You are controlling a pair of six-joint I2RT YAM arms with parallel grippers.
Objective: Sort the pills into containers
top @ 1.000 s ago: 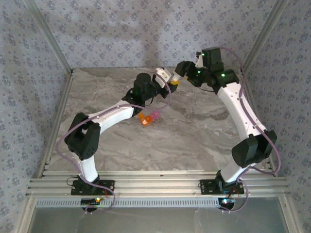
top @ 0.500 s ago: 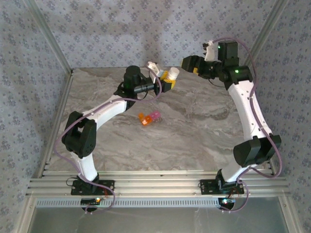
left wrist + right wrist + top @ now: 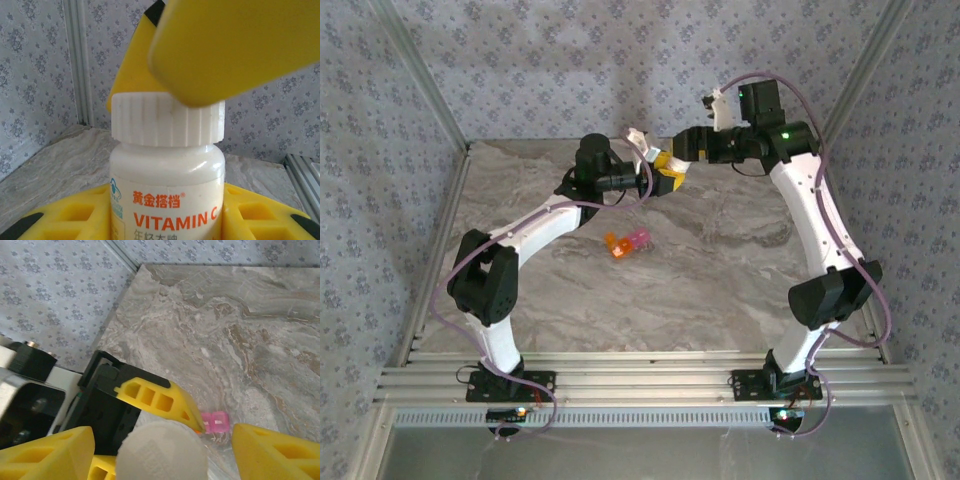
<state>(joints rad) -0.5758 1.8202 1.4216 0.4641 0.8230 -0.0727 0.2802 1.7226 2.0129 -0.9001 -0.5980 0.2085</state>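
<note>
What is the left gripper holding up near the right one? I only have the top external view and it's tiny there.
Observer: The left wrist view shows a white bottle labelled Vitamin C, clamped by the left gripper.
Operator: Is its cap on?
Observer: Yes, a ribbed white cap sits on top.
Operator: Is the right gripper gripping the cap?
Observer: No. In the right wrist view the right gripper straddles the cap, jaws open, with a gap on each side.
</note>
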